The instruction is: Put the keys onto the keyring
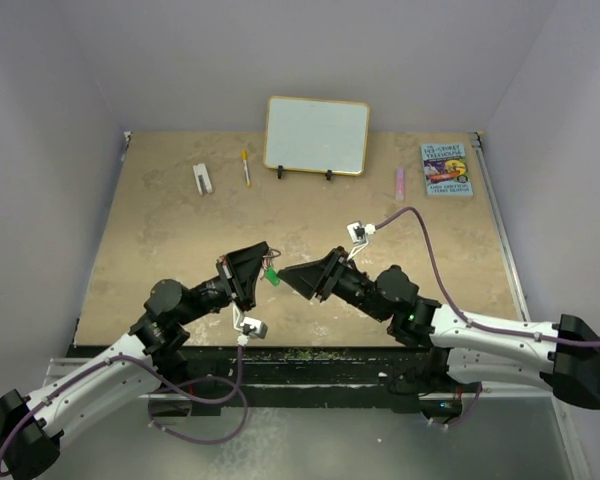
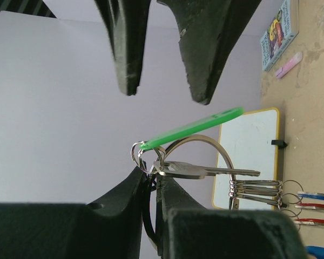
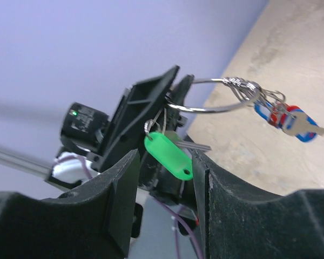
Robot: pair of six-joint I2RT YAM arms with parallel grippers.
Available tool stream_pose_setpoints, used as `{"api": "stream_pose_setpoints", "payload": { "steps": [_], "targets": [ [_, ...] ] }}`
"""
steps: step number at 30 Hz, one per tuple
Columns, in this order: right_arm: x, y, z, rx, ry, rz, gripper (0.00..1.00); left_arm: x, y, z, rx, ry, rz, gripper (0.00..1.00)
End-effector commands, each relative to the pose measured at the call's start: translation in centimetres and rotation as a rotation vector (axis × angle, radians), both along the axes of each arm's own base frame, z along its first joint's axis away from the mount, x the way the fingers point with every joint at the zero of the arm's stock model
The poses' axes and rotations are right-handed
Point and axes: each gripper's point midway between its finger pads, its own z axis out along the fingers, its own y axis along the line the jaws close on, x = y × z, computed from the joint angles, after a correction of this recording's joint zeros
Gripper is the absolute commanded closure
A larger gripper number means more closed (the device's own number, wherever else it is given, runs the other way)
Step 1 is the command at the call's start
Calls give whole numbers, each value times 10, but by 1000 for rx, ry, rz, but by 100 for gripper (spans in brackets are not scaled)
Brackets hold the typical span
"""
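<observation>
Now your left fingers (image 2: 124, 197) are clamped tight on the keyring (image 2: 200, 137), holding it off the bench (image 3: 291, 54). Your right fingers (image 3: 113, 189) stand apart, gripping nothing, with the green-tagged key (image 3: 167, 156) just at their tips. The red and blue tagged keys (image 3: 286, 118) sit on the ring's far side.
</observation>
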Motion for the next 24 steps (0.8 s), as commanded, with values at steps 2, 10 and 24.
{"api": "stream_pose_setpoints", "payload": {
  "steps": [2, 10, 24],
  "targets": [
    [-1, 7, 46, 223, -17, 26, 51, -7, 2, 21, -64, -56, -15, 96],
    [8, -2, 31, 170, 18, -41, 51, -7, 4, 22, -68, -61, -7, 96],
    [6, 0, 21, 181, 36, -29, 52, -7, 3, 24, -76, -65, -11, 96]
  ]
}}
